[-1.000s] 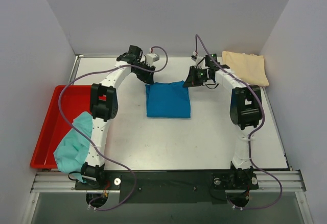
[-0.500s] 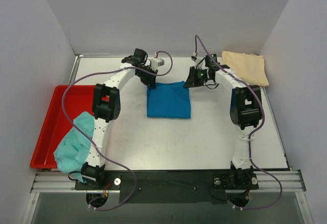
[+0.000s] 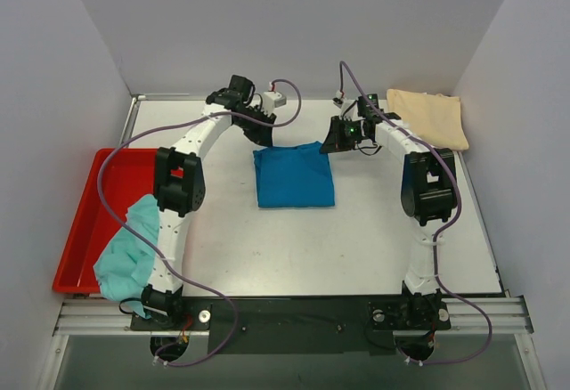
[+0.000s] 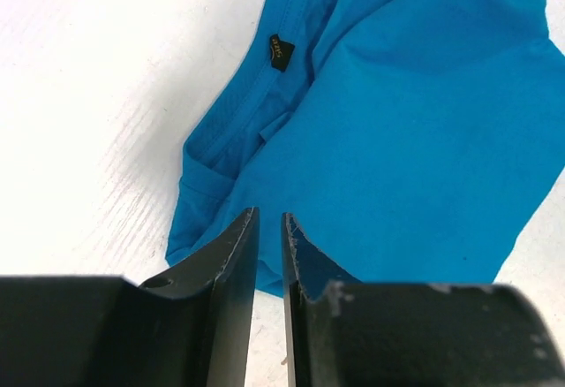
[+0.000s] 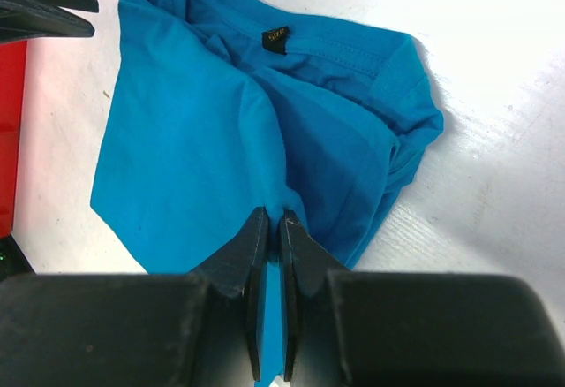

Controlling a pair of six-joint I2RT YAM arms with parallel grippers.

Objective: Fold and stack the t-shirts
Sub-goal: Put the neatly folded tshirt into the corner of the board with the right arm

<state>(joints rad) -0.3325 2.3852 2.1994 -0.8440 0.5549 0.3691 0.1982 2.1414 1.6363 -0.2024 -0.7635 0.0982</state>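
White tabletop (image 3: 356,239) between grey walls (image 3: 294,25): a fold of the blue shirt (image 5: 203,140) is pinched by the clenched fingers (image 5: 250,246) of the right gripper (image 5: 274,217), and cloth is seen running down the slit between them. The left gripper (image 4: 269,219) is poised at the shirt's other far corner. Its fingers (image 4: 234,263) are drawn almost together with nothing caught between them. Whether cloth is touched there cannot be told.

Only in the wrist views is the collar (image 5: 335,51) seen rucked, with a small black neck tag (image 4: 281,51) sewn in. Its gold lettering is too small to be read. Only from overhead is the shirt seen folded to a rough square at the tabletop's middle, with bare surface left on its near and right sides.

The cream shirt (image 3: 432,116) is laid folded in the far right corner, well apart. The teal shirt (image 3: 129,247) is draped over the near end of the red tray (image 3: 89,194) at the left edge, partly hidden by the left arm (image 3: 178,176).
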